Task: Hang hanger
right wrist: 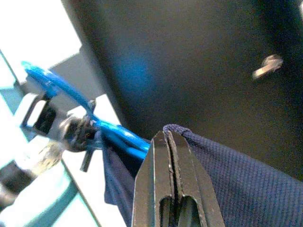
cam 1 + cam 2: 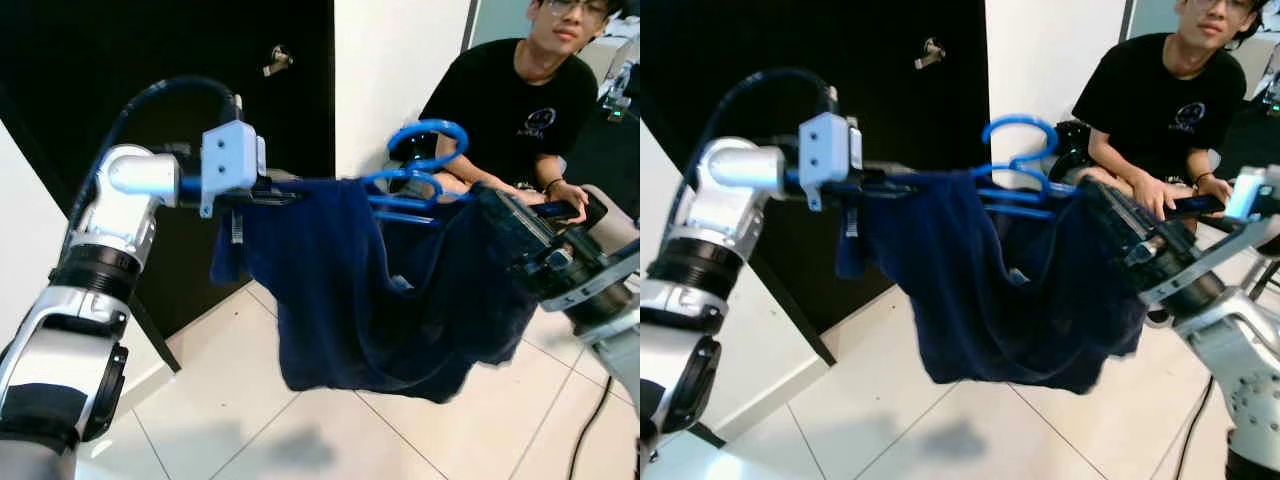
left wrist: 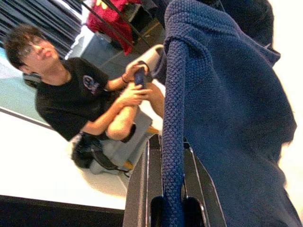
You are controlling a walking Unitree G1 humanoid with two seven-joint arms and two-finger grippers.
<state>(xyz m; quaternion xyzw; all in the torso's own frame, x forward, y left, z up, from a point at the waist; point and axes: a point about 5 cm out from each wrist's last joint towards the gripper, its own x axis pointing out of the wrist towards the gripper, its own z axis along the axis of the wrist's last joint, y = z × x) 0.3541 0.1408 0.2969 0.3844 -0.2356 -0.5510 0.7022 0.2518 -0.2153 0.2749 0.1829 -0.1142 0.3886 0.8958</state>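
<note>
The left gripper (image 2: 285, 188) and right gripper (image 2: 520, 235) each pinch the blue cloth (image 2: 370, 290) tight. Keep the blue hanger (image 2: 415, 175) level, so nothing slips off.

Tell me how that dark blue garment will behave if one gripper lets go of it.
The dark blue garment sags deeply between the left gripper and right gripper, so it is probably floppy and would swing down from the remaining hold. Its knit weave looks thick, so likely somewhat heavy. It may also slide along the smooth blue hanger.
</note>
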